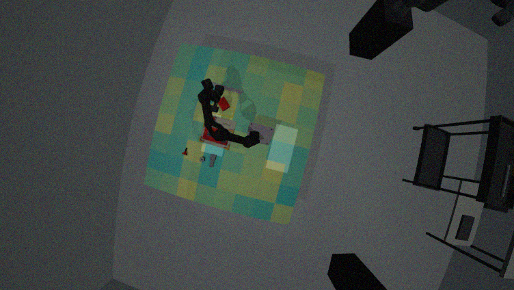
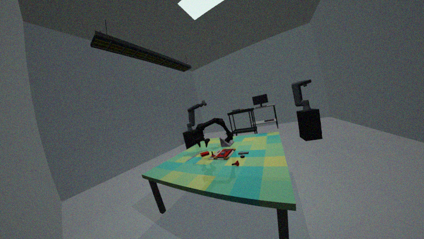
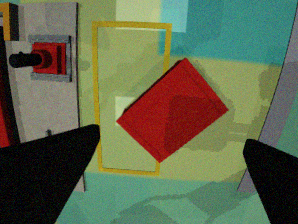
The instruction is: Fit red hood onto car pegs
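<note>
The red hood (image 1: 223,103) (image 2: 204,153) (image 3: 172,110) lies on the table, roof up, turned at an angle across one long side of a yellow outline (image 3: 95,75). My gripper (image 2: 203,146) (image 3: 172,139) is open and empty above the hood. In the wrist view its fingertips stand wide apart, one to each side of the hood and nearer the lower edge. The red chassis (image 1: 209,137) (image 2: 224,154) sits in its jig beside the hood's area, partly hidden by the arm in the top view. Its pegs are too small to make out.
A grey plate (image 1: 225,123) (image 3: 50,105) with a red part (image 3: 57,57) and upright black pin (image 3: 22,60) lies between hood and chassis. A grey strip (image 3: 286,90) lies beyond the hood. Past the chassis are a red-and-black piece (image 1: 184,152) (image 2: 236,163), a small wheel (image 1: 201,157) (image 2: 242,156) and a grey bar (image 1: 212,160) (image 2: 243,153).
</note>
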You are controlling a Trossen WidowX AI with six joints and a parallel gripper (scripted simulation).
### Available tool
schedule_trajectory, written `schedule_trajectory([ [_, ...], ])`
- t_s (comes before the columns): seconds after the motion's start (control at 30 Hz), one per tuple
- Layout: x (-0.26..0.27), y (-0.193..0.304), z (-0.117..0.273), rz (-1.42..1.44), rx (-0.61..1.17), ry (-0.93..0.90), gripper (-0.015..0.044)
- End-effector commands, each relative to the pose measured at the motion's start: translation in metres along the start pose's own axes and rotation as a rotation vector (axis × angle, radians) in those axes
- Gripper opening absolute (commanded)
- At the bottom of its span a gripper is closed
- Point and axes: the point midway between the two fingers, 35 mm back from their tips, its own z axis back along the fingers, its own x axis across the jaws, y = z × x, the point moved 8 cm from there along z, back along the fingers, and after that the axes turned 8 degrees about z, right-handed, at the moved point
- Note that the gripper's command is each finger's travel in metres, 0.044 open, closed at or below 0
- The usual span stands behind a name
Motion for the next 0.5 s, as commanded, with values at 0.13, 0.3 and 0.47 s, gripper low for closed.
schedule_trajectory([
  [0.13, -0.0069, 0.0120, -0.0189, -0.743, 0.027, -0.044, 0.0440],
  [0.3, -0.0073, 0.0120, -0.0191, -0.755, 0.027, -0.044, 0.0440],
  [0.47, -0.0073, 0.0120, -0.0191, -0.755, 0.027, -0.044, 0.0440],
])
